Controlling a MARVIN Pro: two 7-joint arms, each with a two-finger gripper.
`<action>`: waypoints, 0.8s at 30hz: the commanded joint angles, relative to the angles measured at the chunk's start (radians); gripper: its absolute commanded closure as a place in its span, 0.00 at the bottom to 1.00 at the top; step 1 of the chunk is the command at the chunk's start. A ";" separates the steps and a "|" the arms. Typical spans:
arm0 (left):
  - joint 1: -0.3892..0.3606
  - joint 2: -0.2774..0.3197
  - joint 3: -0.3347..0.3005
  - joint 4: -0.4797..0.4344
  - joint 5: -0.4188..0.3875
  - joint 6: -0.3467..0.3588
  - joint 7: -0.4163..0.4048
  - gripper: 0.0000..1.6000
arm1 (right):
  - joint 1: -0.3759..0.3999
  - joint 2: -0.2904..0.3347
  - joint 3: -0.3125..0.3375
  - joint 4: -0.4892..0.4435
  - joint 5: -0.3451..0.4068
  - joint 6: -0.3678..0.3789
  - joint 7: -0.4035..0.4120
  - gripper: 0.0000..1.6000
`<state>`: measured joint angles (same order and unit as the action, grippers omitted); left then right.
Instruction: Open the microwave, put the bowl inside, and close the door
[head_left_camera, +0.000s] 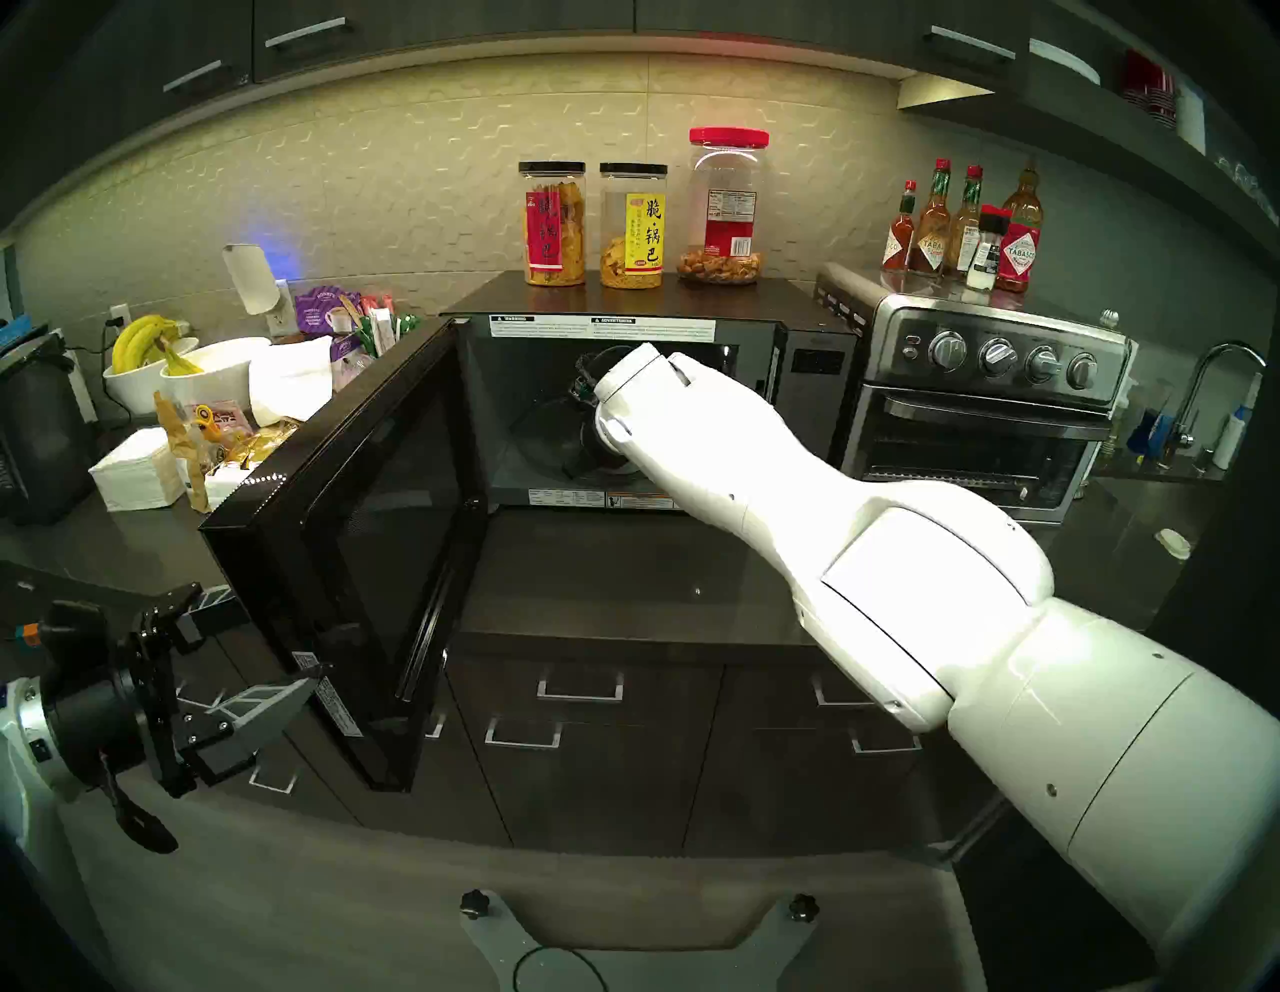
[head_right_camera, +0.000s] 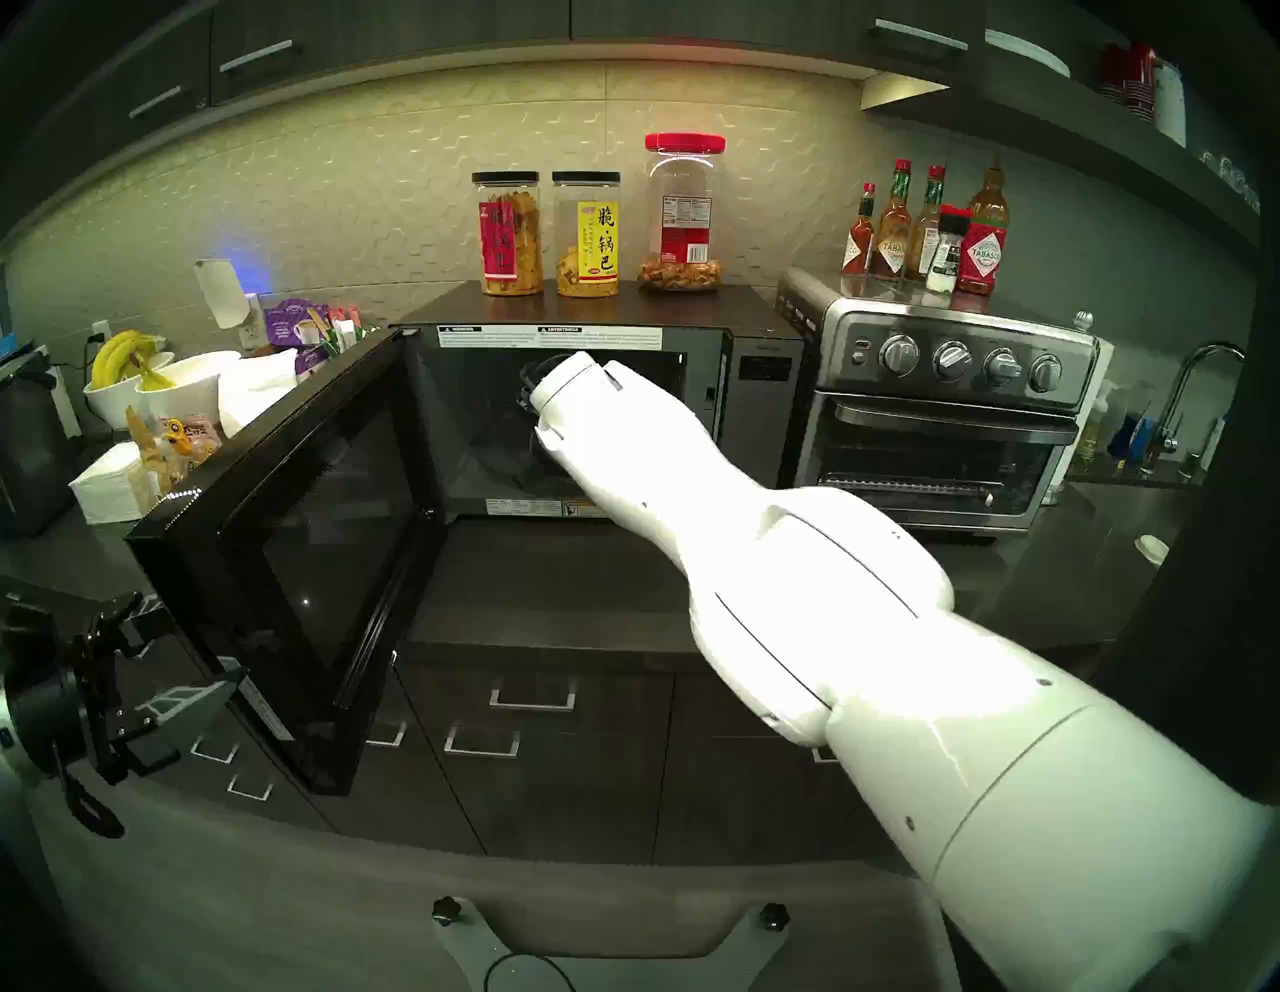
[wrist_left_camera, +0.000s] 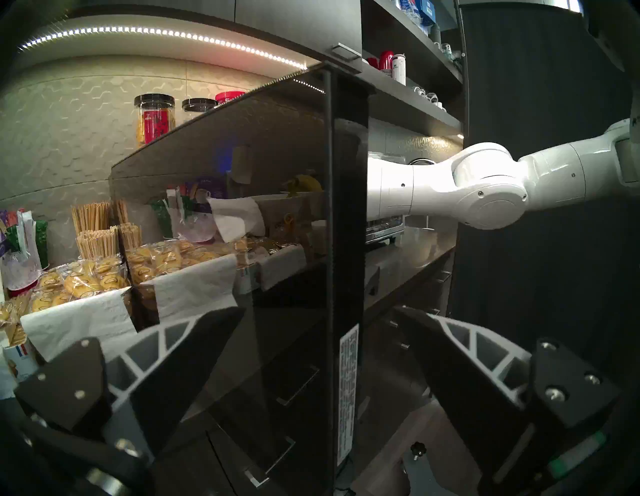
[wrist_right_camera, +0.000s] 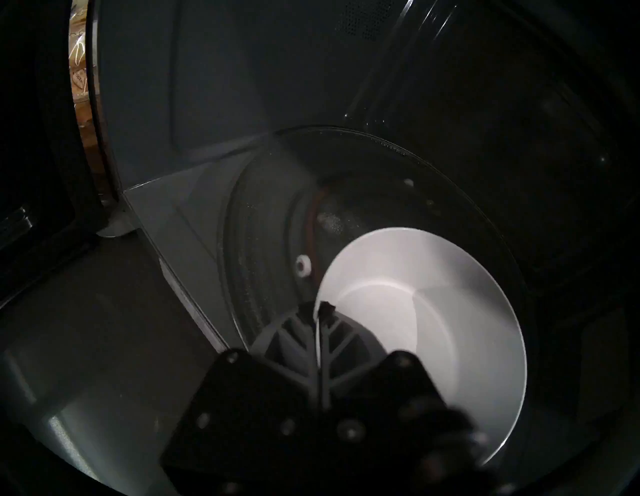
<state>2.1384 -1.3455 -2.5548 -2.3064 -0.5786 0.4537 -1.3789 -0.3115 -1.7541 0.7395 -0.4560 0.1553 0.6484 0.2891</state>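
The black microwave (head_left_camera: 817, 374) stands on the counter with its door (head_left_camera: 360, 540) swung wide open to the left. My right arm reaches into the cavity. In the right wrist view my right gripper (wrist_right_camera: 320, 306) is shut on the near rim of the small white bowl (wrist_right_camera: 433, 311). The bowl is over the glass turntable (wrist_right_camera: 270, 225). The arm hides the bowl in both head views. My left gripper (head_left_camera: 256, 641) is open, with its fingers on either side of the door's free edge (wrist_left_camera: 346, 207).
Three snack jars (head_left_camera: 554, 222) stand on the microwave. A steel toaster oven (head_left_camera: 970, 415) with sauce bottles on top sits to its right, and beyond it a sink faucet (head_left_camera: 1219, 374). Bowls with bananas (head_left_camera: 152, 367), napkins and snack packets crowd the counter left of the door.
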 joint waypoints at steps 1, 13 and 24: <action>-0.003 -0.002 0.001 -0.005 -0.009 0.001 -0.006 0.00 | 0.039 -0.021 0.006 0.000 -0.001 -0.020 0.000 0.60; -0.003 -0.002 0.001 -0.005 -0.009 0.001 -0.006 0.00 | 0.036 -0.008 0.013 -0.023 -0.012 -0.016 0.002 0.00; -0.003 -0.002 0.001 -0.005 -0.009 0.001 -0.006 0.00 | 0.007 0.048 0.024 -0.146 -0.013 0.037 0.024 0.00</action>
<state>2.1384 -1.3455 -2.5548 -2.3064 -0.5786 0.4537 -1.3789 -0.3093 -1.7450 0.7588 -0.5072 0.1388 0.6541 0.2930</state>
